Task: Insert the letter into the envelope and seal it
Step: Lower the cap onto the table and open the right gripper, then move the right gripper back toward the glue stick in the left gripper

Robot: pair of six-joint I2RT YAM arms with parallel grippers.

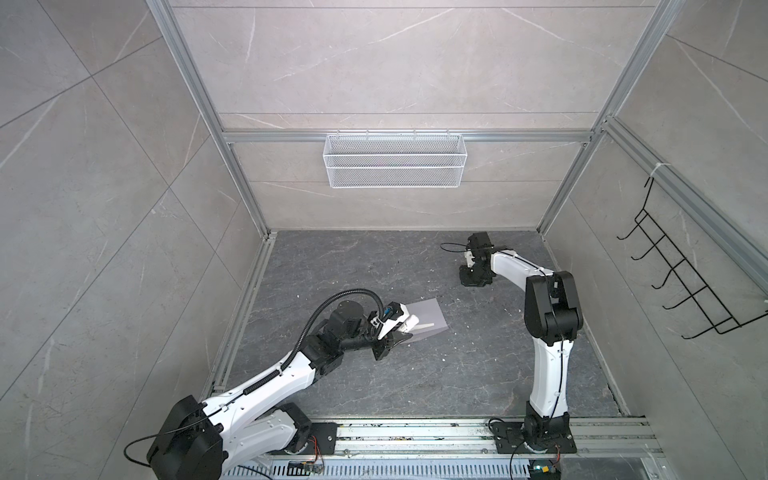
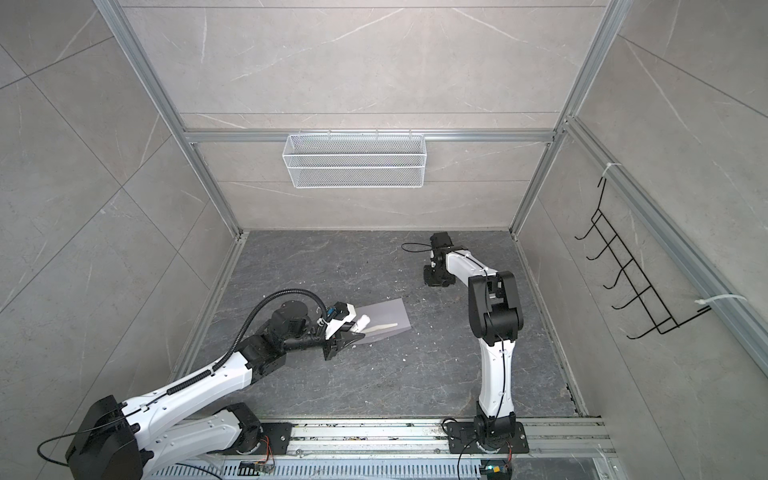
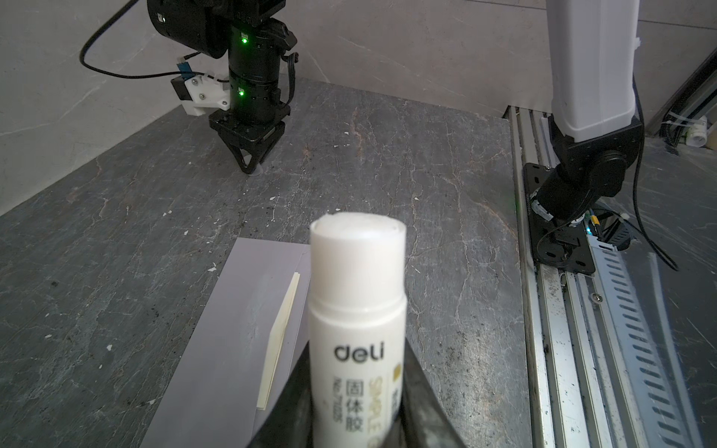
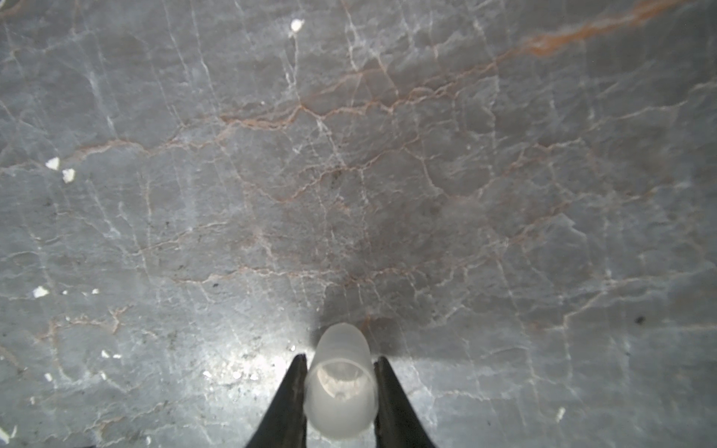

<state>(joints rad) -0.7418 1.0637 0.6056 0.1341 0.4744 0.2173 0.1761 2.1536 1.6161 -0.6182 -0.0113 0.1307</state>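
Top views both show the envelope (image 1: 430, 312) lying flat on the dark marbled table (image 1: 374, 386), with a pale strip of the letter (image 1: 424, 326) showing on it near one long edge. The left gripper (image 1: 403, 333) hangs over the end of the envelope nearest its own arm. It is clamped on a white glue stick (image 1: 409, 321) whose tip points along the envelope toward the near end of that strip. Whether the tip touches paper I cannot tell from above. The right gripper (image 1: 472, 284) is well apart from the envelope, past its far short end, and points down at the table.

Left wrist view: the glue stick (image 3: 357, 310) fills the middle, uncapped, with white glue at its tip. The dark fingers (image 3: 421, 403) press on both sides of its barrel — a narrow grip, with nothing else in it. The envelope (image 3: 232, 318) lies under and beside the stick. The letter (image 3: 282, 333) is tucked into it, so only a thin cream edge shows, just beside the barrel and ahead of the fingers, not between them. Beyond the far end of the envelope, the right gripper (image 3: 250, 167) has its fingertips down at the table.

Right wrist view: a small translucent cap (image 4: 341, 391) is held in the gripper, open end up. The two dark fingers (image 4: 289, 403) sit against either side of it — parted only by the cap's width, with no gap that I can make out.
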